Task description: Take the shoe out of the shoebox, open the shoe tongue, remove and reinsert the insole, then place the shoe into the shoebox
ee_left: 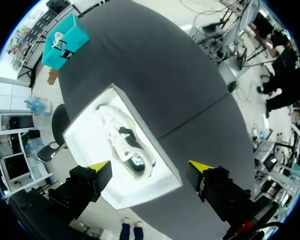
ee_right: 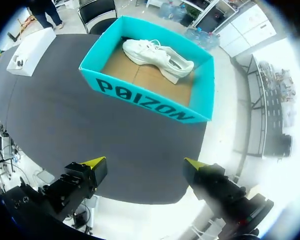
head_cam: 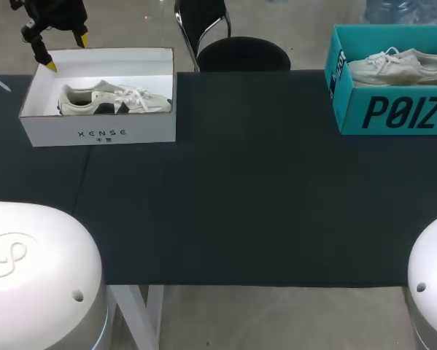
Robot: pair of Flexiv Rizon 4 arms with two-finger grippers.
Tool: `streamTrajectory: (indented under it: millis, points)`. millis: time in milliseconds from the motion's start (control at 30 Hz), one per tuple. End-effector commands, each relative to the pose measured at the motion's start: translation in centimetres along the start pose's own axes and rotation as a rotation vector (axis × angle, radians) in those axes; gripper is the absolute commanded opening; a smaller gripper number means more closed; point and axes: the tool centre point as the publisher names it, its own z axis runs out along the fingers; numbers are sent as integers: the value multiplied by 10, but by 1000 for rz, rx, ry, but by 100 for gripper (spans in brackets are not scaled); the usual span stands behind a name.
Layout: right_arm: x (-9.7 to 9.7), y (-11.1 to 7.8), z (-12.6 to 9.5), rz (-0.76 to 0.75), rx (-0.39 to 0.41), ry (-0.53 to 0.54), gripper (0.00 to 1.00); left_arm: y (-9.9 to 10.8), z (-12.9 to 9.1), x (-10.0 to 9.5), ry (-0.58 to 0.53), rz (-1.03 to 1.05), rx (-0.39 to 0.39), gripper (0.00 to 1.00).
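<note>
1. Currently the left end effector (head_cam: 66, 51) hovers at the upper left of the frame, above the far left corner of the white shoebox (head_cam: 101, 135). Its fingers stand wide apart and hold nothing.
2. The shoe (head_cam: 116, 100) lies lengthwise inside that box, with its toe toward the right of the frame and its laces showing.
3. The right end effector (ee_right: 144, 162) is likewise wide and empty. It sits above the bench (head_cam: 240, 204), short of the teal shoebox (ee_right: 144, 100), which holds a second shoe (ee_right: 157, 55).
4. The step in hand is judged to be extraction, not yet begun. Centre the left end effector over the shoe's collar, set the fingers across its narrow width, and descend clear of the box walls.
5. Close only once both tips flank the upper, then lift vertically. The light box may ride up or slide.
</note>
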Motion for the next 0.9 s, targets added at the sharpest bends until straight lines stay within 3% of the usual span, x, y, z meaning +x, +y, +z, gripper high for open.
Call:
streamTrajectory:
  millis: [33,233,500,733,900]
  points:
    - [-25,37,27,16,126,57,100,0,0,1,0,0,-2,100]
    - [-60,77,56,73,173,102,100,0,0,1,0,0,-2,100]
    - [-104,143,76,68,222,63,100,0,0,1,0,0,-2,100]
    - [-126,191,96,52,229,103,100,0,0,1,0,0,-2,100]
    - [-131,210,115,91,241,139,100,0,0,1,0,0,-2,100]
